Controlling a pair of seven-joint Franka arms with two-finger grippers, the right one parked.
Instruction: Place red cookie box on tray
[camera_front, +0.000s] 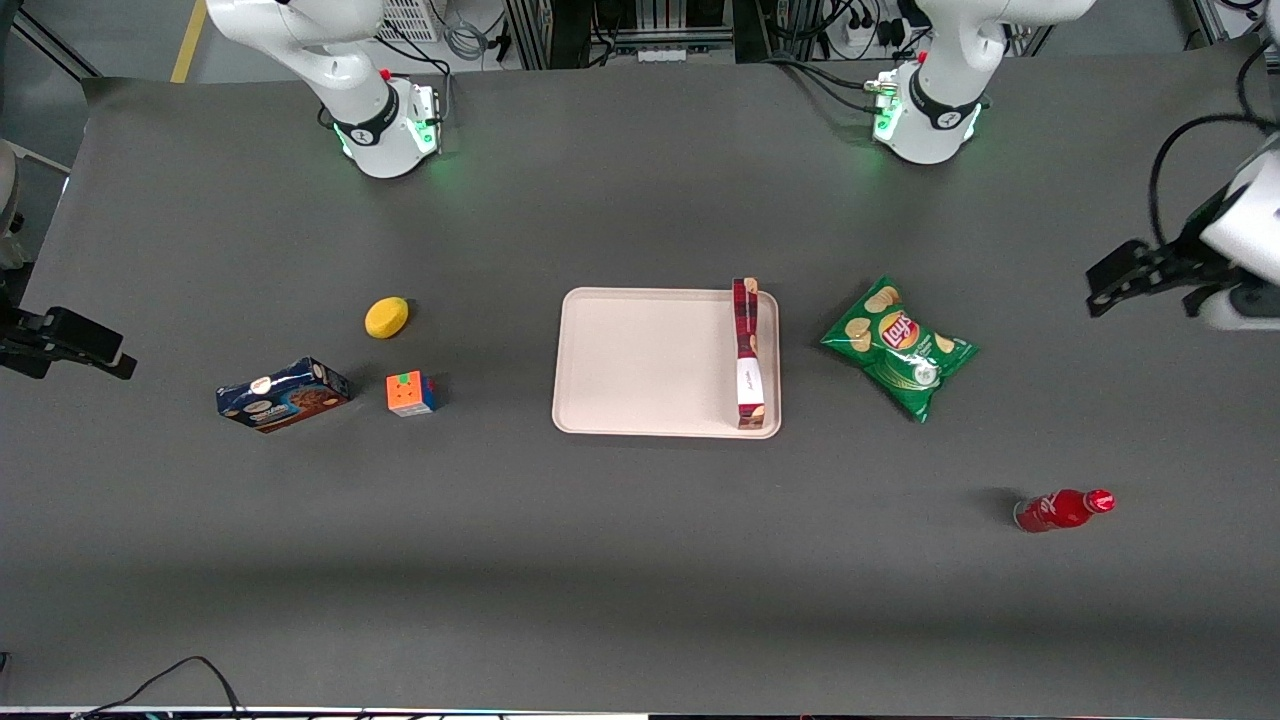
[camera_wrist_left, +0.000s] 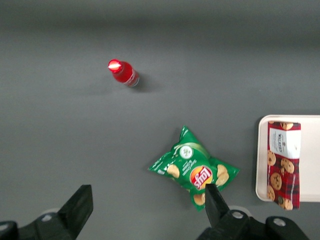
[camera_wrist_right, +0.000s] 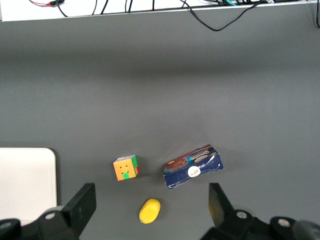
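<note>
We are holding our hand (camera_wrist_left: 145, 210) spread and empty, high above the table (camera_front: 640, 560). The red cookie box (camera_front: 746, 352) is standing on edge hugging the tray (camera_front: 640, 360) rim; a nudge could be tipping it off.

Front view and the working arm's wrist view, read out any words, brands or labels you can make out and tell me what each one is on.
"Lay's": on the green chip bag, beside the tray.
Red cookie box, lying on the tray: white label has print, too small to read.
Blue cookie box: lettering too blurred to read.
Red bottle: white marking, unreadable.
Gripper, open, raised above the table near the chip bag: no text.
</note>
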